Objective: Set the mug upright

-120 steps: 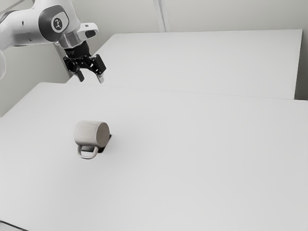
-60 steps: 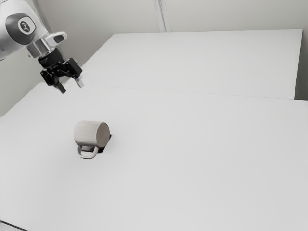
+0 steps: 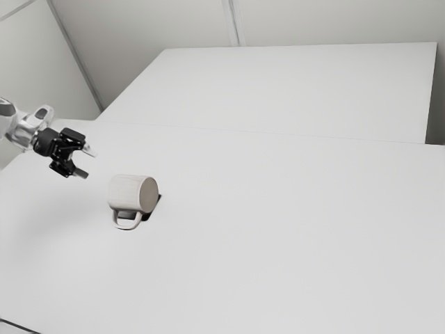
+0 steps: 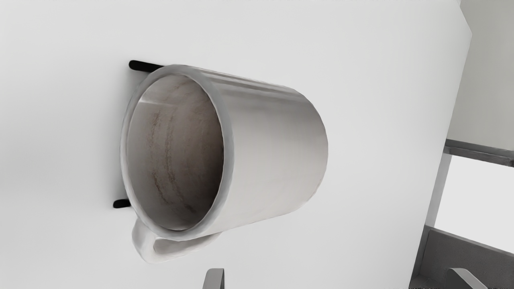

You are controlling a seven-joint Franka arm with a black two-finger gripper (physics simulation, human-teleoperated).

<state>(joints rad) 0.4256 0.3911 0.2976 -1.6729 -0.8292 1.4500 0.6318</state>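
Mug: on its side on the table (image 3: 278,243), not upright – the mug (image 3: 128,192) lies toward the exterior view's left.
Handle: low at the mug's side in the exterior view, with its loop (image 4: 150,247) on the side nearer the fingertips in the wrist view.
Mouth: open to the wrist view, with a pale rim (image 4: 228,152) and brownish streaks on the inner wall.
Gripper: the gripper (image 3: 85,161) has its two fingers spread wide, with nothing held between them.
Gap: the fingertips are near the mug but not touching it, on its side toward the exterior view's left.
Arm: the arm (image 3: 22,131) comes in from the exterior view's left, with the fingers pointing toward that view's right and slightly down.
Black ends: two black ends (image 4: 142,65) poke out by the rim; whether they are one piece or two, I cannot tell.
Beyond: a second pale surface (image 3: 292,90) lies behind the table, with a wall (image 3: 153,24) at the back.
Line: a thin dark line (image 3: 19,326) crosses the near left corner of the exterior view.
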